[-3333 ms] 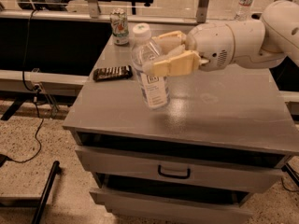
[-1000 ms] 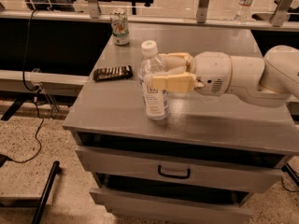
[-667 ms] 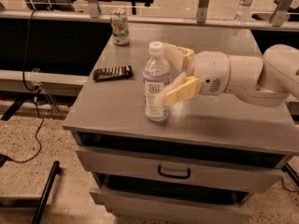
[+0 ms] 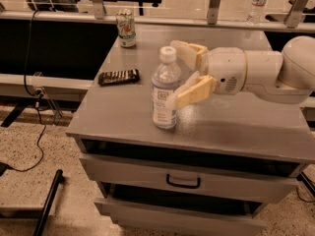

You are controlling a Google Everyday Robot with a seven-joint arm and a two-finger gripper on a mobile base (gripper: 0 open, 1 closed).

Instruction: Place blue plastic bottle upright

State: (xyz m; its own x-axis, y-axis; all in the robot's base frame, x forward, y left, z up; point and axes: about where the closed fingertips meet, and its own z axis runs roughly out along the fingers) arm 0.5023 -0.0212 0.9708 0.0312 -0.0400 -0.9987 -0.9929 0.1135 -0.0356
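Note:
The blue plastic bottle (image 4: 165,89) stands upright near the front left of the grey cabinet top (image 4: 236,127). It is clear and ribbed, with a white cap and a blue-and-white label. My gripper (image 4: 180,73) is just to its right, with its cream fingers (image 4: 194,90) spread apart on either side of the bottle's right flank. The near finger sits close beside the bottle's label and the far finger is behind the cap. The gripper is open and holds nothing.
A green-and-white soda can (image 4: 126,28) stands at the back left of the top. A dark flat snack bar (image 4: 118,76) lies at the left edge. A small clear bottle (image 4: 258,3) stands on the far ledge. Cabinet drawers (image 4: 183,181) are below.
The gripper carried the tilted bottle down, set it upright on the cabinet top, then opened its fingers and let go. The bottle now stands free.

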